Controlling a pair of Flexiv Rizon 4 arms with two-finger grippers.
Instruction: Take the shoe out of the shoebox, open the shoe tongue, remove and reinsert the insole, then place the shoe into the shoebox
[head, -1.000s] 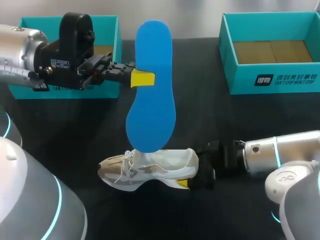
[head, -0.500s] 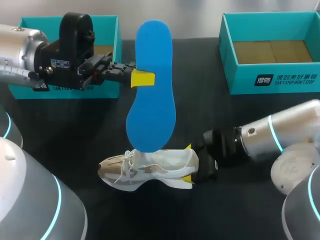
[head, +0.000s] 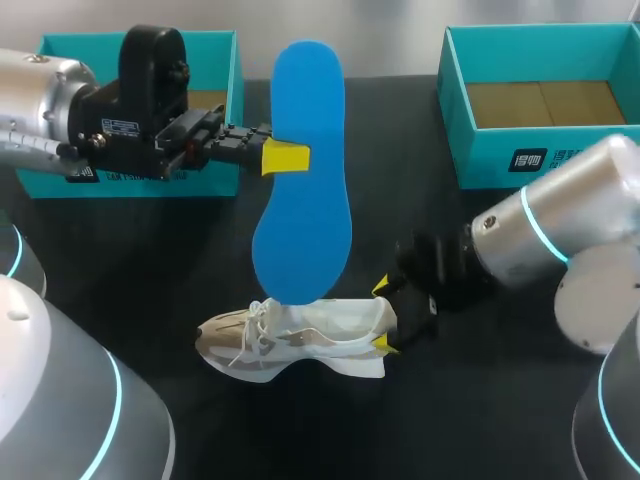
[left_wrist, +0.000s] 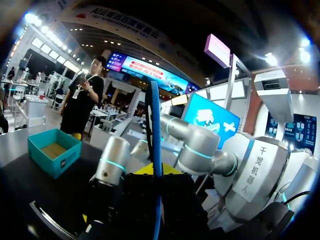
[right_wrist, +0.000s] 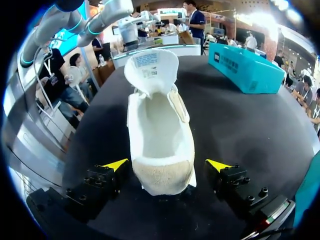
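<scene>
Right arm (head: 560, 235) lifted, its jaws wide astride shoe (right_wrist: 160, 145) heel | left jaws clamp insole (head: 305, 170)

A robot demonstration stand is suggested: a table (head: 480, 400) covered in black is reached over by the left arm (head: 45, 95) and the right arm (head: 560, 225), with a single shoe (head: 300, 335) laid out. Behind the shoe, the left shoebox (head: 70, 45) and the right shoebox (head: 480, 160), both teal and open, are set well apart.

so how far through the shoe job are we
Done: shoe out on the table, tongue open, blue insole removed. In hand: left gripper holds the insole above the shoe; right gripper open around its heel. Left: reinsert insole, return shoe to shoebox.
</scene>
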